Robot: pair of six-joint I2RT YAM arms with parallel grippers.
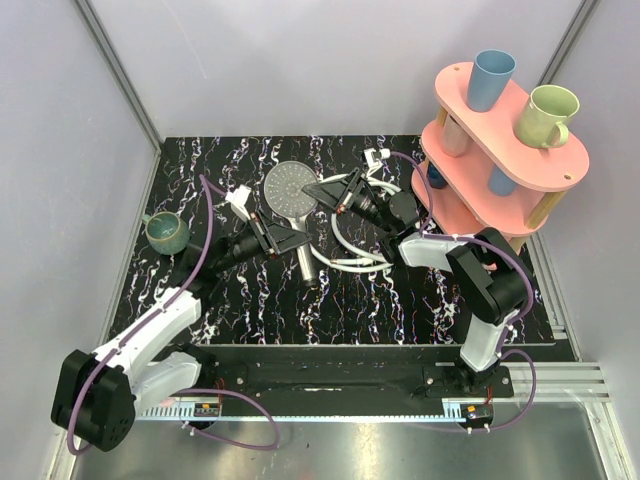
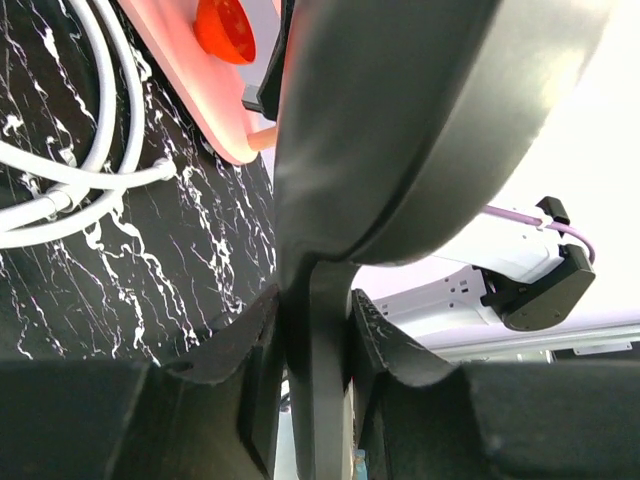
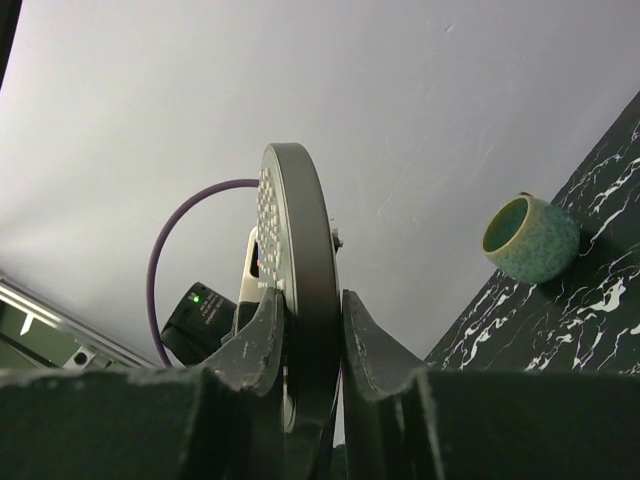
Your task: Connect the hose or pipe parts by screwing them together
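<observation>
The dark grey shower head (image 1: 289, 187) is held above the black marble table, its handle (image 1: 305, 262) pointing toward the near edge. My left gripper (image 1: 277, 240) is shut on the handle; in the left wrist view my left gripper (image 2: 318, 325) clamps the handle (image 2: 318, 380) under the head's back (image 2: 400, 120). From the right, my right gripper (image 1: 335, 193) is shut on the head's rim, and the right wrist view shows my right gripper (image 3: 312, 330) pinching the head (image 3: 300, 230) edge-on. The white hose (image 1: 352, 258) lies coiled on the table beside them, with loops of the hose (image 2: 60, 185) in the left wrist view.
A pink three-tier rack (image 1: 470, 165) with cups stands at the back right, its edge (image 2: 200, 95) close in the left wrist view. A teal cup (image 1: 166, 232) sits at the left, and the same cup (image 3: 530, 238) shows in the right wrist view. A white hose fitting (image 1: 378, 156) lies by the rack.
</observation>
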